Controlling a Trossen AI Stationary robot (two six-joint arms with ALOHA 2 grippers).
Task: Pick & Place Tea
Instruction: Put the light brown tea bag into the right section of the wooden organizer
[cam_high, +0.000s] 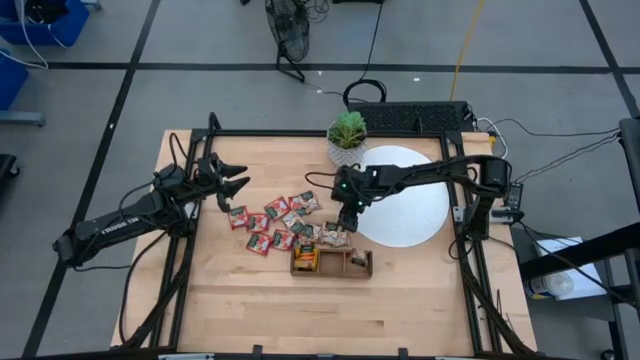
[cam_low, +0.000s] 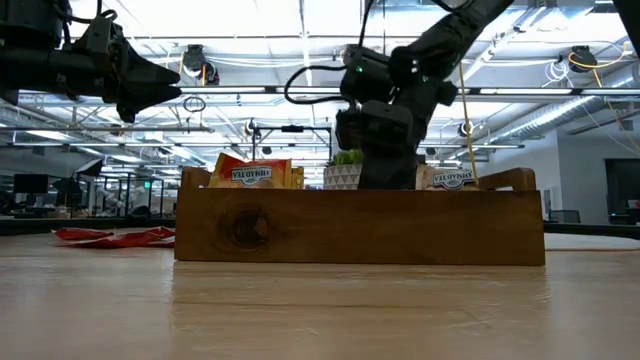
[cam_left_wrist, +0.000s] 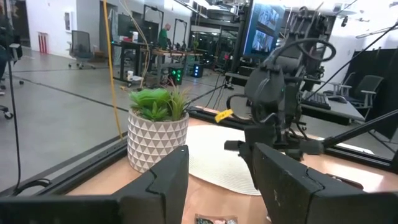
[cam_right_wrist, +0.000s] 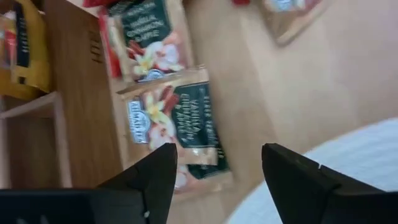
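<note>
On the wooden table the tea sachets lie scattered, mostly red, between the two arms and just behind the brown wooden tray, whose left compartment holds yellow packets. The right gripper hangs over the sachets at the tray's far edge, beside the white disc. The left gripper hovers near the scatter's left side. A potted plant stands behind the disc

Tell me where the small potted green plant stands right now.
In the high view, the small potted green plant stands at the table's far edge, beside the white round disc.
</note>
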